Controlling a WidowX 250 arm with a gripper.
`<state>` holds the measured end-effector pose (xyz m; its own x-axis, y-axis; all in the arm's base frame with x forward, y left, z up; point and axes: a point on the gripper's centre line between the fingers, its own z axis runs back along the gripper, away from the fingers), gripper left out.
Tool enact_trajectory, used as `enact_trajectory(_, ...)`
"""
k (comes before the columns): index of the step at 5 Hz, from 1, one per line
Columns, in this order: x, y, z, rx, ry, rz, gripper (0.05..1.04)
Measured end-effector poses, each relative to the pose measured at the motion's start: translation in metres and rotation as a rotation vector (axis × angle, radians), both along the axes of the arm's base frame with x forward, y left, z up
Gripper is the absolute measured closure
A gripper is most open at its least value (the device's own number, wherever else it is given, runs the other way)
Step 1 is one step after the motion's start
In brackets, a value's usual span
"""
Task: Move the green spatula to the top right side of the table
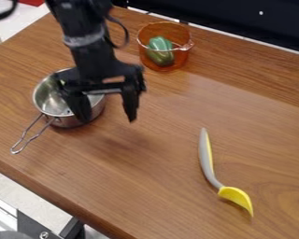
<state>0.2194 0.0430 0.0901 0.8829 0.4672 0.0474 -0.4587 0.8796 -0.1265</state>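
My black gripper (108, 118) hangs at the upper left over the work surface, its two fingers spread apart with nothing between them. It is partly in front of the metal pot. The one spatula in view (206, 156) is not green: it has a grey handle with a yellow stripe and a yellow head (237, 197). It lies flat on the wooden table (158, 186) at the lower right, handle end pointing up the view, to the right of and below the gripper.
A steel pot (68, 120) with a wire handle stands at the left, partly behind the gripper. An orange transparent pot (173, 62) at the top centre holds a green object (160, 44). The table's front edge runs along the lower left; a dark panel (239, 18) borders the back.
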Motion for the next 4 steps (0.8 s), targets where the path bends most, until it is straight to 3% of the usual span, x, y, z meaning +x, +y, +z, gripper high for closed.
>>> enact_trajectory(2, 0.008, 0.033, 0.037, -0.074, -0.033, 0.01, 0.083)
enact_trajectory(3, 0.012, 0.044, 0.043, -0.094, -0.036, 0.026, 0.083)
enact_trajectory(4, 0.018, 0.056, 0.038, -0.082, -0.071, 0.033, 0.083)
